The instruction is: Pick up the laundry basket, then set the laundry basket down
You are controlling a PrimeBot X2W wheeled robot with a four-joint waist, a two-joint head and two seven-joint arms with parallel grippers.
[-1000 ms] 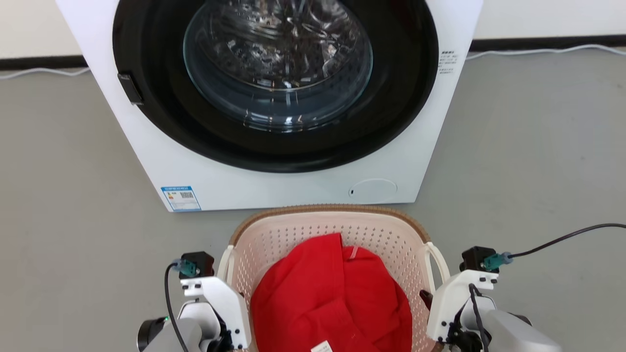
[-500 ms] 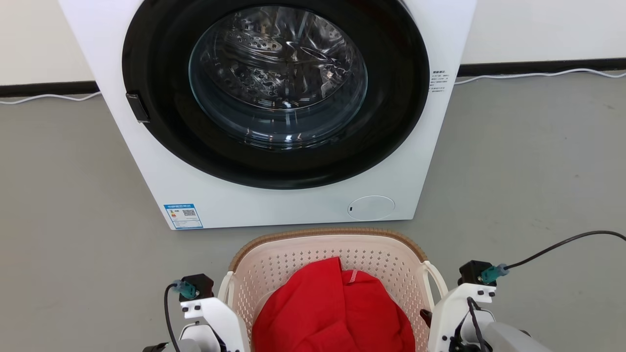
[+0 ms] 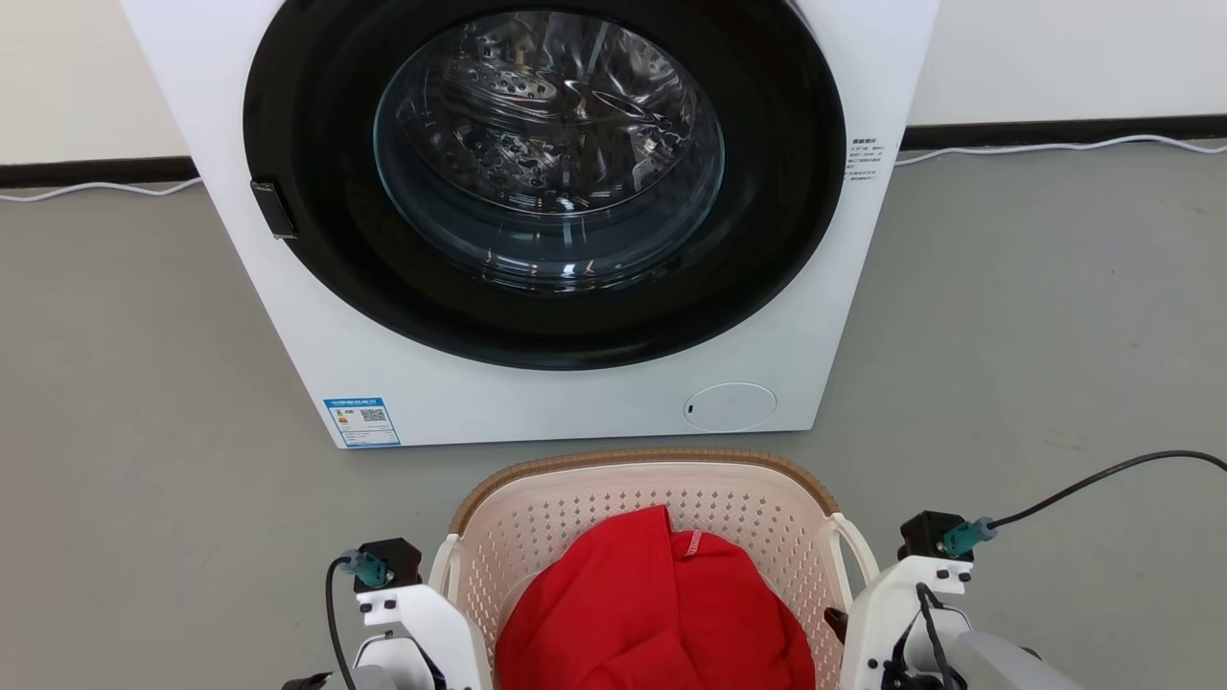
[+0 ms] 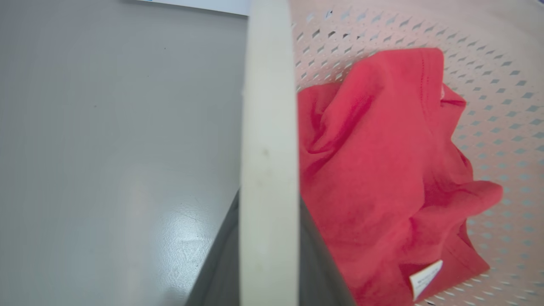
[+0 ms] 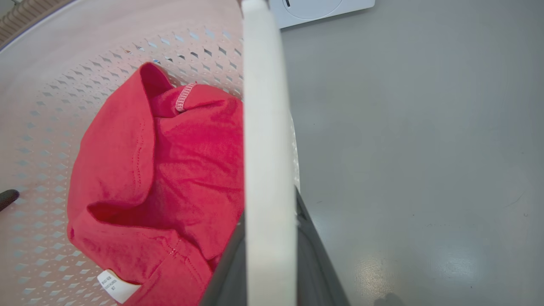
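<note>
laundry basket [image 3: 642, 458] | cream-white, perforated walls, brown woven-look rim, two white loop handles | held upright between both pincers | left handle [image 3: 442, 565] clamped in left pincer [image 4: 268, 199] | right handle [image 3: 857, 546] clamped in right pincer [image 5: 270, 204]

The basket [image 3: 594, 503] is cut off by the head view's lower edge; print on the garment tag [image 4: 425, 278] cannot be read.

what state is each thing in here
laundry basket: upright, loaded, held at both sides
red garment: crumpled, lying inside the basket
washing machine: door shut
left gripper: shut on the left handle
right gripper: shut on the right handle
</note>
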